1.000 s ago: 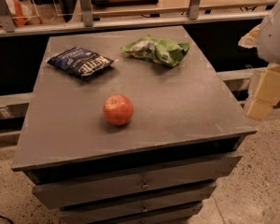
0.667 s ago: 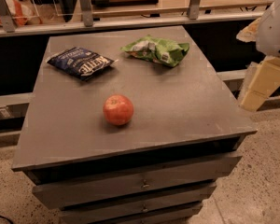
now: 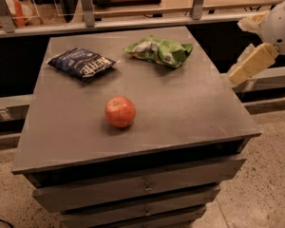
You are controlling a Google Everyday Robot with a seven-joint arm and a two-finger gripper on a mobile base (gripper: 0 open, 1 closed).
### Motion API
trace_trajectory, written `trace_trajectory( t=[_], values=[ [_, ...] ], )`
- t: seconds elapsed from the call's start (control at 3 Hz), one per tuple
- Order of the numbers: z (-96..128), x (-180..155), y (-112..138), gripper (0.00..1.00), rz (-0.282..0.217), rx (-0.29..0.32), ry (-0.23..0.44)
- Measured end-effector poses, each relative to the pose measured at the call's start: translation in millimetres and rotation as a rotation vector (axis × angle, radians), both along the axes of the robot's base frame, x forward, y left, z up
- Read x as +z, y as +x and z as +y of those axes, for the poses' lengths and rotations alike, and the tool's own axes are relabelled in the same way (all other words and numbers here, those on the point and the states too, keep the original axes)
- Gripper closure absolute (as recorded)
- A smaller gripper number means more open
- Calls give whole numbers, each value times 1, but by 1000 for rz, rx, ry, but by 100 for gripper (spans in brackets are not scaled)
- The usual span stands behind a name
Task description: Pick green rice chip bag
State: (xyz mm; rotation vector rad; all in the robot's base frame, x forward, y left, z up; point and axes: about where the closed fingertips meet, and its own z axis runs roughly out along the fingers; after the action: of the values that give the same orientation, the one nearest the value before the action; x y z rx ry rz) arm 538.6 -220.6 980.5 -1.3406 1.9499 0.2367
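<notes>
The green rice chip bag (image 3: 159,51) lies crumpled at the back right of the grey cabinet top (image 3: 180,108); it is bright green with white patches. My gripper (image 3: 238,51) hangs off the cabinet's right edge, to the right of the bag and apart from it. Its cream fingers (image 3: 249,64) point left and down and stand apart, holding nothing. Its white wrist (image 3: 281,25) is cut off by the right edge of the view.
A dark blue Kettle chip bag (image 3: 83,63) lies at the back left. A red apple (image 3: 120,111) sits near the middle front. A railing with posts (image 3: 85,4) runs behind the cabinet. Drawers (image 3: 142,186) face front over a speckled floor.
My gripper has moved to the left, closer to the cabinet's right edge. The bags and the apple have not moved.
</notes>
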Motion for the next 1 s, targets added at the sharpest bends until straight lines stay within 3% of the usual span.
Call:
trace_trajectory(
  t=[0.33, 0.67, 1.0],
  values=[
    [9, -5, 46, 0, -30, 1, 137],
    [25, -15, 86, 0, -38, -5, 206],
    [25, -15, 86, 0, -38, -5, 206]
  ],
)
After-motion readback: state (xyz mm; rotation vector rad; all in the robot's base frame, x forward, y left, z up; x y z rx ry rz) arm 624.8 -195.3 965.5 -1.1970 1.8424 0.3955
